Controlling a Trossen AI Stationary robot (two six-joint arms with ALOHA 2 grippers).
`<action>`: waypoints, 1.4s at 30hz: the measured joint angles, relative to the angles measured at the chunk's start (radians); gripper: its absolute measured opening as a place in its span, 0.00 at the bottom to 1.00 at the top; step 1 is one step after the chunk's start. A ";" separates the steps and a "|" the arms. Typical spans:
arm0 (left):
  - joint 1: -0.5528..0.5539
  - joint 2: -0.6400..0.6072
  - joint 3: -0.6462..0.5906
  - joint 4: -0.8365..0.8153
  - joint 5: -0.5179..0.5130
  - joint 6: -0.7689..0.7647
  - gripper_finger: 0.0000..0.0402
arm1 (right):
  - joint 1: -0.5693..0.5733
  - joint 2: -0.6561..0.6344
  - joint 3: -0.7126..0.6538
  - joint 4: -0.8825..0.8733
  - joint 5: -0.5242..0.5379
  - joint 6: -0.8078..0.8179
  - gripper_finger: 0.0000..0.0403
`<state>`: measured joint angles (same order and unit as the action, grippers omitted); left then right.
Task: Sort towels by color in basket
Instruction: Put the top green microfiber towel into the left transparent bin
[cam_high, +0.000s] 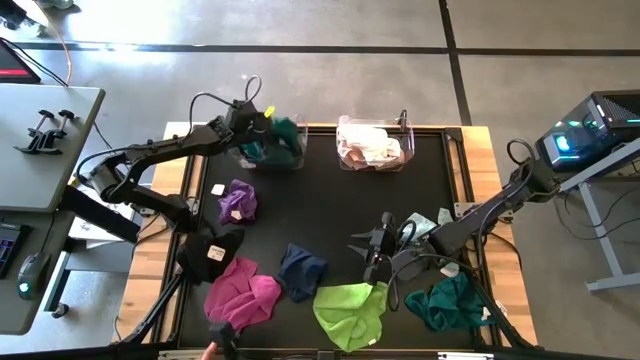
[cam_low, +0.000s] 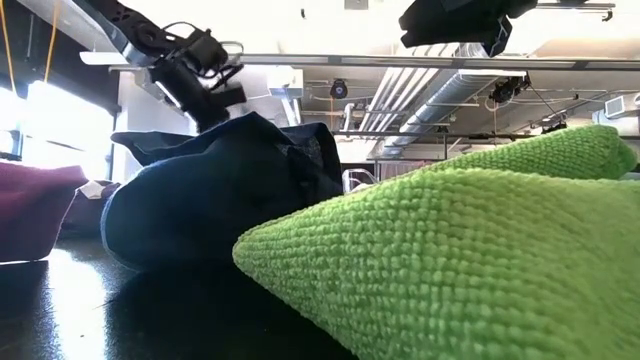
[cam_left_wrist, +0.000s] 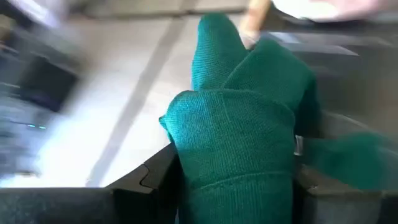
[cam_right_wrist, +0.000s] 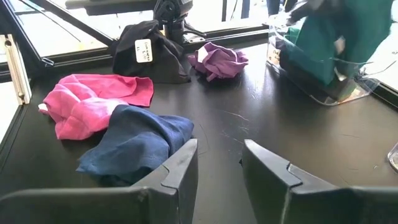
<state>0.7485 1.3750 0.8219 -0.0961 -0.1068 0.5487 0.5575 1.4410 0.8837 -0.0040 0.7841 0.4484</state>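
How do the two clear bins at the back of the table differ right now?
The left bin has a teal towel hanging into it from the left gripper; the right bin holds white and pink towels, with no gripper near. Both are clear and sit along the table's back edge.

Teal towel (cam_high: 283, 133) is hanging from the left gripper into the far-left clear bin. Pale pink/white towels (cam_high: 368, 146) are lying crumpled in the far-centre clear bin. Purple towel (cam_high: 238, 202) is lying scrunched on the mat's left side. Black towel (cam_high: 212, 252), white tag up, is lying nearer, with the magenta towel (cam_high: 243, 296) spreading just beside it. Navy towel (cam_high: 302, 271) is lying crumpled at near centre, lime green towel (cam_high: 350, 312) right of it, a second teal towel (cam_high: 450, 303) bunching at near right.
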 joint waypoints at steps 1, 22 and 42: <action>0.007 0.000 0.000 -0.033 0.034 -0.030 0.42 | 0.000 0.000 0.000 0.000 0.000 0.000 0.29; 0.083 0.001 0.244 -0.406 0.184 -0.409 0.63 | 0.000 0.000 0.000 0.000 -0.002 0.000 0.29; 0.083 -0.001 0.481 -0.838 0.175 -0.358 0.66 | -0.001 0.000 0.000 0.000 -0.002 0.023 0.29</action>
<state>0.8310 1.3739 1.3032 -0.9344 0.0685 0.1910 0.5564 1.4410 0.8837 -0.0044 0.7822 0.4710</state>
